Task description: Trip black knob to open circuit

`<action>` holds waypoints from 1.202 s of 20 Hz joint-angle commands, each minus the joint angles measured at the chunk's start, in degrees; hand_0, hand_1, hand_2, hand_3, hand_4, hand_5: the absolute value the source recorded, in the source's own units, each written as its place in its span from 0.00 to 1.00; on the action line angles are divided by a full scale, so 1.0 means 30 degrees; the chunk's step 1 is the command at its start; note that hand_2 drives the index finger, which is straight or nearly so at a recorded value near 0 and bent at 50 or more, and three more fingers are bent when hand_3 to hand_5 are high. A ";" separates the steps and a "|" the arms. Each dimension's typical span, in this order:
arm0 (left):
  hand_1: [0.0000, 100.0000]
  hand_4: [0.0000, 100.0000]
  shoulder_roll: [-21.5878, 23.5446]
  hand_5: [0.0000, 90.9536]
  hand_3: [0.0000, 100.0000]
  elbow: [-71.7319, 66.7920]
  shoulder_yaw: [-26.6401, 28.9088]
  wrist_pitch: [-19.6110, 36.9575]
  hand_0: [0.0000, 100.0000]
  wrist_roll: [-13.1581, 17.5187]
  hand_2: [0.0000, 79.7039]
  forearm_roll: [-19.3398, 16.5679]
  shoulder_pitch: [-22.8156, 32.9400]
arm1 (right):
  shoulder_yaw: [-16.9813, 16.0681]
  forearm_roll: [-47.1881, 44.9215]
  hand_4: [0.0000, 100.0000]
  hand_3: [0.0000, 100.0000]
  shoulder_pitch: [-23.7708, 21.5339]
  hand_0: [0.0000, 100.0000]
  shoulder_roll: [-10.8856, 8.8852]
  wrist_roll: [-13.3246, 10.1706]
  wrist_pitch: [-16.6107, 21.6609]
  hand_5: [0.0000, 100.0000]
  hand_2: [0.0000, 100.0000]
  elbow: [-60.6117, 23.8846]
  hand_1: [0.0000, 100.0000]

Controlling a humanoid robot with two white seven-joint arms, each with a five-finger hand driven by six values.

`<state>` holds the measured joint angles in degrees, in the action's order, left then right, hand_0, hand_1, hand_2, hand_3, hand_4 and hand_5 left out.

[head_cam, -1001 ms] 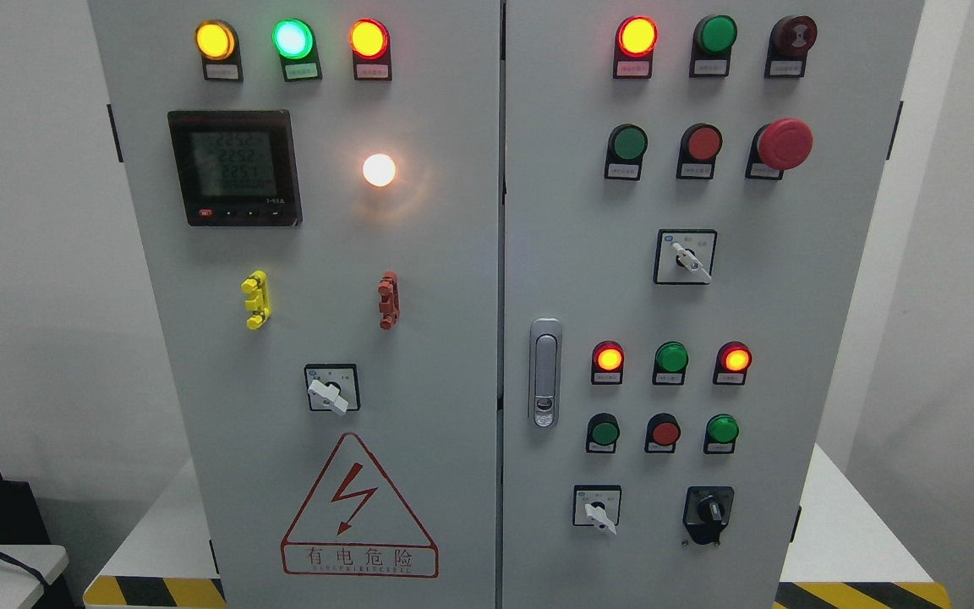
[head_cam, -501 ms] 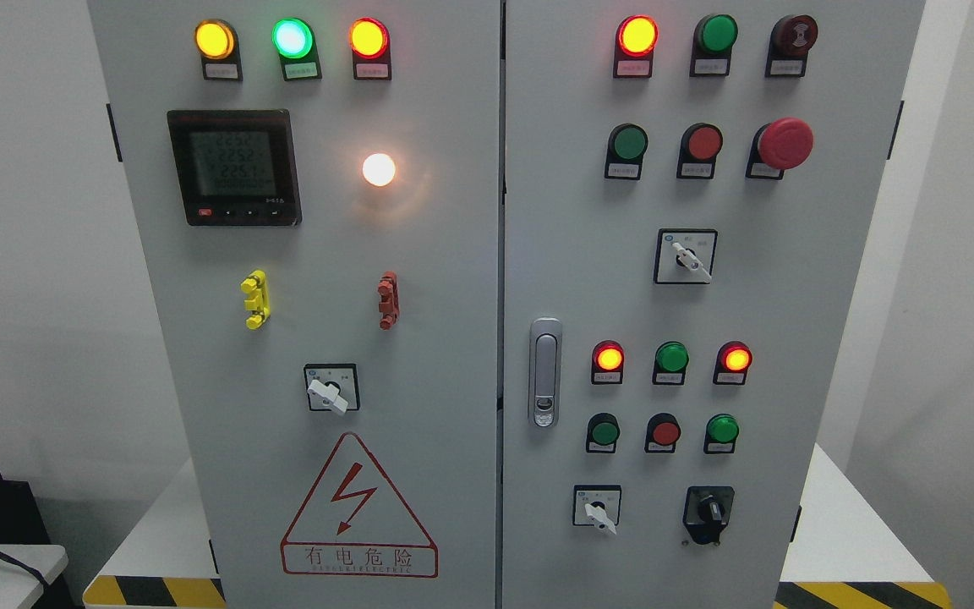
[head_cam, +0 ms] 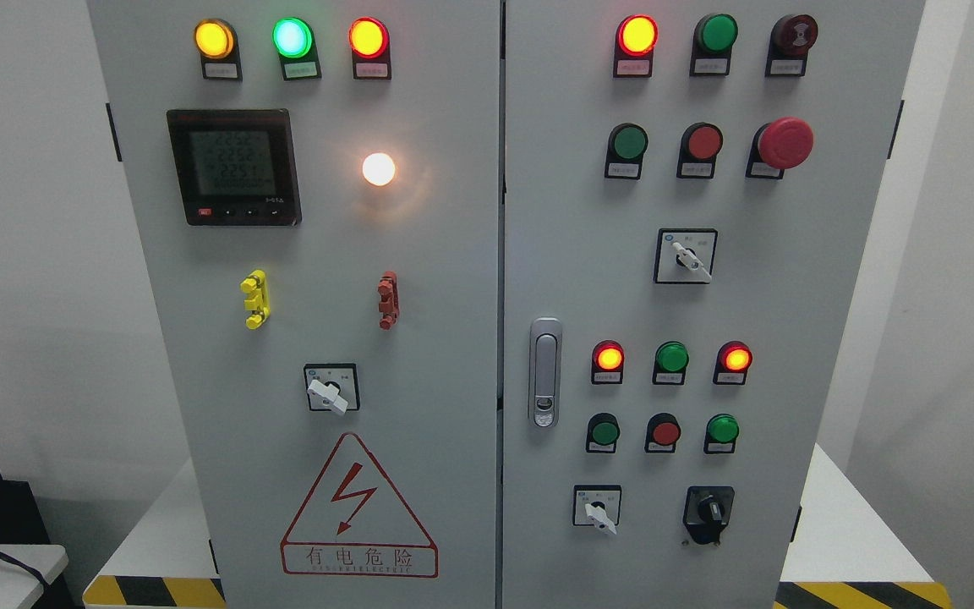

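A black rotary knob [head_cam: 709, 510] sits at the lower right of the grey electrical cabinet's right door [head_cam: 571, 211]. Its small pointer stands roughly upright on a black housing. Neither of my hands nor arms shows in the head view. Nothing touches the knob.
White-handled selector switches [head_cam: 599, 512] [head_cam: 687, 258] [head_cam: 331, 391], lit and unlit indicator lamps, push buttons and a red mushroom stop button [head_cam: 785, 142] fill the doors. A silver door latch [head_cam: 544, 372] sits mid-cabinet. The left door carries a meter [head_cam: 233, 166] and a red warning triangle [head_cam: 358, 512].
Only the digits on the meter display flicker; nothing else in view has moved.
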<state>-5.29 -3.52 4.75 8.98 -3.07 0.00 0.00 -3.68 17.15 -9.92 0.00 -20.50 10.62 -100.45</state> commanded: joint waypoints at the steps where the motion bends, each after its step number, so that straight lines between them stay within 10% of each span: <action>1: 0.39 0.00 0.0005 0.00 0.00 0.0000 0.0000 -0.0006 0.12 -0.0004 0.00 -0.0615 -0.0146 | 0.0494 0.0203 0.79 0.75 0.2307 0.21 0.0613 -0.0693 -0.0404 0.92 0.37 0.1987 0.78; 24: 0.39 0.00 0.0005 0.00 0.00 0.0000 0.0000 -0.0006 0.12 -0.0004 0.00 -0.0644 -0.0146 | 0.1726 0.0232 0.76 0.71 0.6237 0.26 0.2020 -0.1429 -0.3072 0.90 0.35 0.3865 0.78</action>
<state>-5.28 -3.52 4.75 8.98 -3.07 0.00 0.00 -0.46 17.83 6.75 4.44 -24.75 1.91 -91.68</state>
